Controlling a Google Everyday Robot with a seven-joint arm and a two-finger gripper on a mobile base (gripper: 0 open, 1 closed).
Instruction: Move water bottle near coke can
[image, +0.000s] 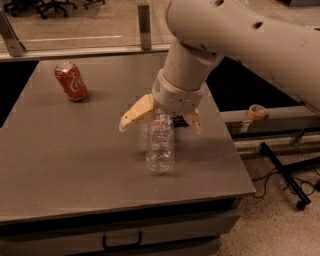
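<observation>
The water bottle (160, 146) is clear and ribbed and lies on its side on the grey table (70, 150), right of centre, with its cap end pointing away under my wrist. My gripper (161, 128) is open just above the bottle's far end. Its cream fingers (134, 115) are spread to either side of the bottle and do not close on it. The coke can (71, 81) is red with white script and stands tilted at the table's far left, well apart from the bottle.
The table's right edge runs well to the right of the bottle. A roll of tape (257, 111) sits on a rail to the right. A black stand and cables (285, 175) lie on the floor at right. A drawer handle (122, 241) is below the front edge.
</observation>
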